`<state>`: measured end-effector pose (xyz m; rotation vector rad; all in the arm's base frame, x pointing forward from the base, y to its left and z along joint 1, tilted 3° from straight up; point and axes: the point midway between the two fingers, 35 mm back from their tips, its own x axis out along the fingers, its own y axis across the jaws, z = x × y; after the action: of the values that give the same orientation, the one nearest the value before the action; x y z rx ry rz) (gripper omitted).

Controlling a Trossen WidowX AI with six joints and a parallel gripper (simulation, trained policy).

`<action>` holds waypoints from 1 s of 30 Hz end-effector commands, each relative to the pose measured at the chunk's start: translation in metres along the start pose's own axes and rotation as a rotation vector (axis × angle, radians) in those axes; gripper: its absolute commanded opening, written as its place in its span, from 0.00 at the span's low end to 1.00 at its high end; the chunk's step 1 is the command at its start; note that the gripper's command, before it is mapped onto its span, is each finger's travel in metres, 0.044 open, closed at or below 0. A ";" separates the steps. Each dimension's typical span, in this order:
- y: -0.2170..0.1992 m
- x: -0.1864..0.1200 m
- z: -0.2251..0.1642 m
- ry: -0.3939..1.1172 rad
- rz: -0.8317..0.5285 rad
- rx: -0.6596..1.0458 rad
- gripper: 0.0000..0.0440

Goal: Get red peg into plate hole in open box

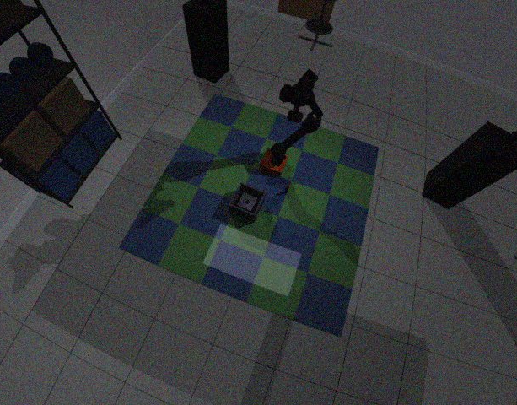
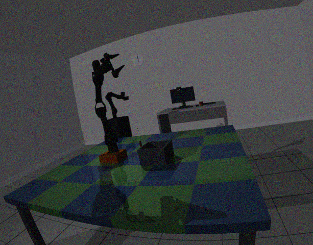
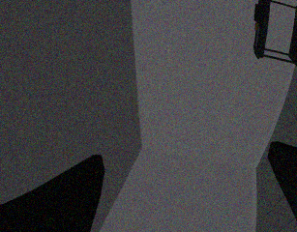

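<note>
The red peg (image 1: 288,187) (image 2: 140,143) stands upright on the table, small and dim in the top and exterior views, beyond the box in the exterior view. The dark open box (image 1: 242,212) (image 2: 152,158) stands apart from it. The top view shows the grey plate (image 1: 243,205) inside, with a dark spot at its middle; nothing red shows in it. My gripper (image 1: 289,105) (image 2: 121,59) (image 3: 192,159) is open and empty, high above the table and far from peg and box. The wrist view shows neither of them.
The arm's orange base (image 1: 271,164) (image 2: 113,156) stands near the box on the blue and green checkered table (image 1: 319,300) (image 2: 217,168). Off the table are a shelf rack, dark cabinets and a desk (image 2: 196,114) with a monitor (image 2: 182,95).
</note>
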<state>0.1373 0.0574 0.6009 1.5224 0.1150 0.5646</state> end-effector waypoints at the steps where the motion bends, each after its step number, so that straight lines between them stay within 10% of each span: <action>1: -0.032 0.008 0.023 -0.029 -0.052 0.130 1.00; 30: -0.316 0.010 0.012 -0.119 -0.907 0.600 1.00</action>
<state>0.2428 0.0591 0.3326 1.9055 0.8092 -0.2169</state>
